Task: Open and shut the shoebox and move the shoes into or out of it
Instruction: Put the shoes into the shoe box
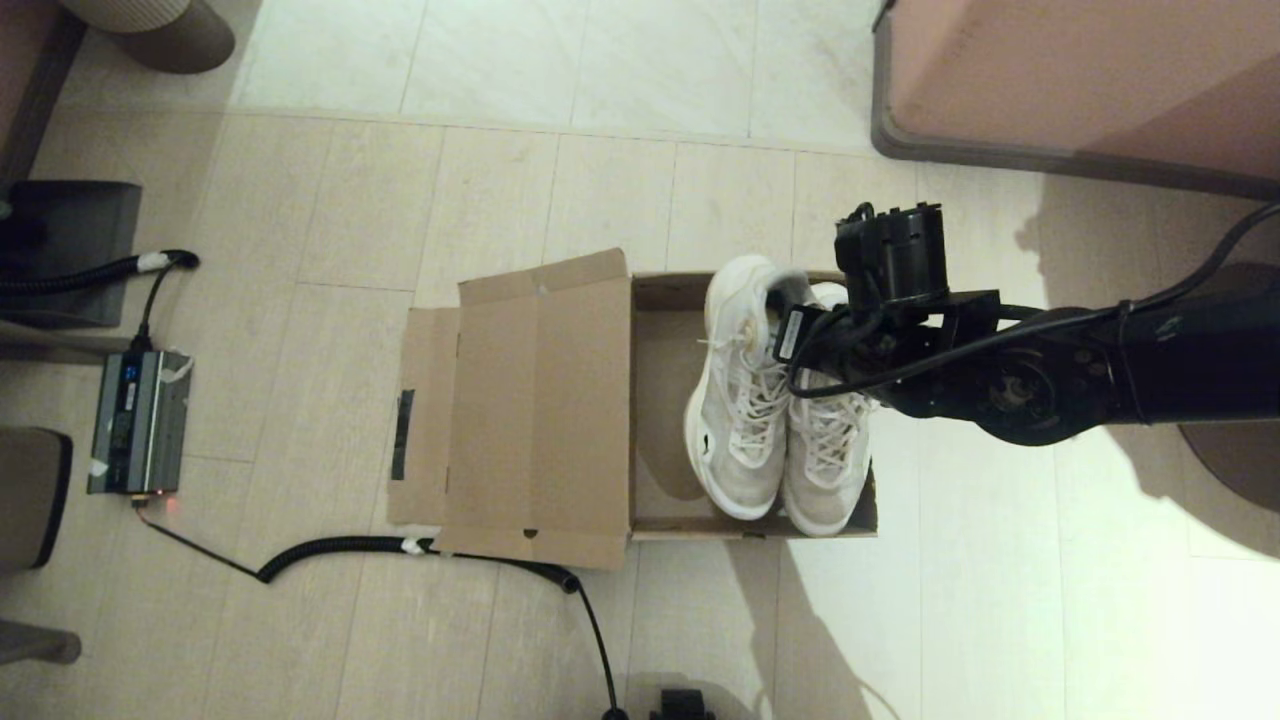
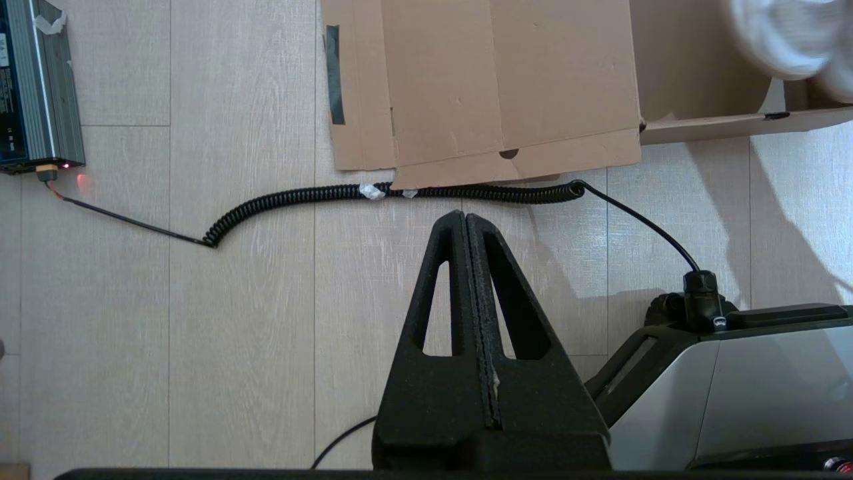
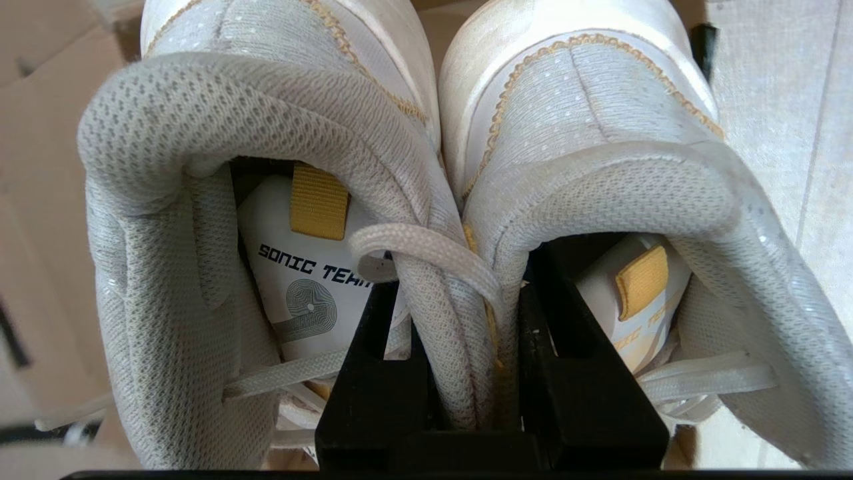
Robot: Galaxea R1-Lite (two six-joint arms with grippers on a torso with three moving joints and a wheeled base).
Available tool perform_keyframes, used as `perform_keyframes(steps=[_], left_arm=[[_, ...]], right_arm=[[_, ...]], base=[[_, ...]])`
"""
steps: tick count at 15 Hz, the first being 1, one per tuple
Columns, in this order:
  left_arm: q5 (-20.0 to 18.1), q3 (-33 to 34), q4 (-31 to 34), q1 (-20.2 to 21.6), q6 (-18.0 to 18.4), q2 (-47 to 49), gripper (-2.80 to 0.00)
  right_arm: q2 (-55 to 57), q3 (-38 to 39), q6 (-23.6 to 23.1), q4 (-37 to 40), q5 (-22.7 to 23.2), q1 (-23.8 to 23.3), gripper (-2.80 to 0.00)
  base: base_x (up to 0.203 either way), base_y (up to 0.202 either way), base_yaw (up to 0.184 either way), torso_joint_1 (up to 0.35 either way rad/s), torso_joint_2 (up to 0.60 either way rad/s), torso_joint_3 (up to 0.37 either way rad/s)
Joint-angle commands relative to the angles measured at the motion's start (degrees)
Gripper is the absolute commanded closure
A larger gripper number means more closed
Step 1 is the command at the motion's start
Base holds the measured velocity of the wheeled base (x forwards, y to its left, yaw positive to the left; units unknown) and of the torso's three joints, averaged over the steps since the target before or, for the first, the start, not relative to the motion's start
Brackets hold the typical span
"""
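The brown shoebox (image 1: 660, 290) lies open on the floor, its hinged lid (image 1: 540, 400) folded flat to the left. The two white sneakers (image 1: 745, 420) hang side by side over the box's right half, toes overlapping its near wall. My right gripper (image 3: 460, 293) is shut on the shoes: one finger (image 3: 373, 373) is inside one shoe, the other finger (image 3: 573, 373) inside its mate, pinching both inner collars together. My left gripper (image 2: 466, 217) is shut and empty, well above the floor, nearer to me than the lid (image 2: 506, 80) is. A blurred shoe (image 2: 780, 33) shows above the box wall (image 2: 706, 125).
A coiled black cable (image 1: 400, 548) runs along the lid's near edge to a grey power unit (image 1: 140, 420) at the left. Pink furniture (image 1: 1080, 80) stands at the back right. A dark round base (image 1: 1235, 470) sits at the right.
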Motion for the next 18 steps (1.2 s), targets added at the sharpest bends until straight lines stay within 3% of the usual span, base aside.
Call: perform_keyframes(steps=[1, 18], left_arm=[[0.0, 0.4, 0.0, 0.0, 0.0, 0.1, 0.0], [0.0, 0.4, 0.0, 0.0, 0.0, 0.1, 0.0]], right_arm=[[3.5, -0.9, 0.0, -0.9, -0.4, 0.0, 0.0], [15.7, -13.8, -3.6, -1.2, -0.6, -1.9, 0.0]], base=[[0.0, 0.0, 0.0, 0.0, 0.0, 0.0], [0.0, 0.0, 0.0, 0.0, 0.0, 0.0]])
